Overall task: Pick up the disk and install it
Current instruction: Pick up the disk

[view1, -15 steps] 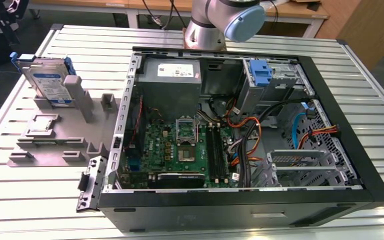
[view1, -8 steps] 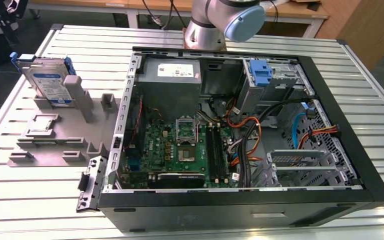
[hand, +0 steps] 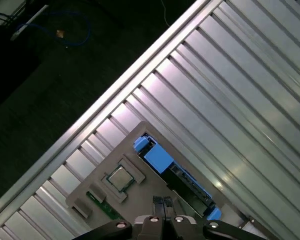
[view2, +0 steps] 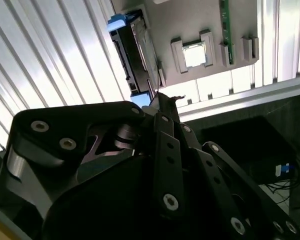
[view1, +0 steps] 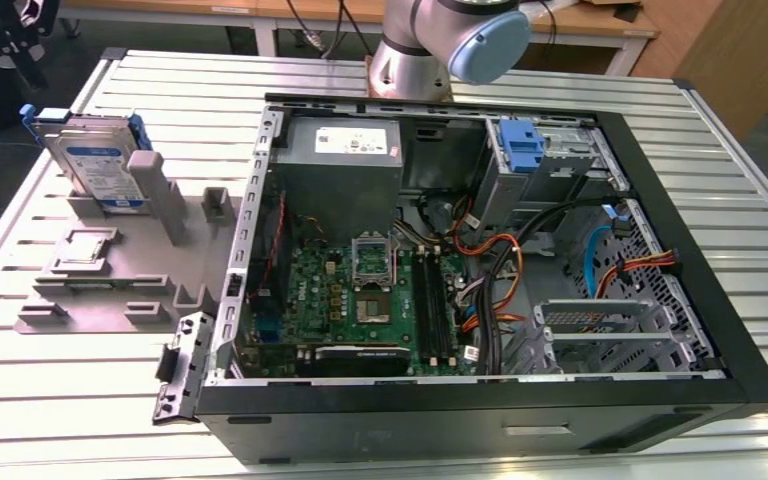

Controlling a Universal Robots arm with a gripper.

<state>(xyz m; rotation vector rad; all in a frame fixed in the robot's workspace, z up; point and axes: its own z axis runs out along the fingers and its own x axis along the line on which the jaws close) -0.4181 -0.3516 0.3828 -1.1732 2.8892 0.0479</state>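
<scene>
The disk (view1: pixel 97 160) stands on edge in a slot of the grey holder (view1: pixel 104 290) on the exterior view's left, silver with a white-and-blue label and a blue carrier. Both wrist views look down on it from high above: the disk (hand: pixel 160 160) and the disk (view2: pixel 137 55) each show the edge with its blue tabs. My gripper (hand: pixel 162 204) hangs well above the holder with its fingertips pressed together and nothing between them. In the second wrist view my gripper (view2: pixel 162 100) points toward the disk's near end.
The open computer case (view1: pixel 704 300) fills the table's middle and right, with a drive cage and blue bracket (view1: pixel 524 145) at its back. The holder also carries a processor chip (hand: pixel 120 179) and a green memory stick (view2: pixel 225 30). The ribbed table edge (hand: pixel 90 120) runs close by.
</scene>
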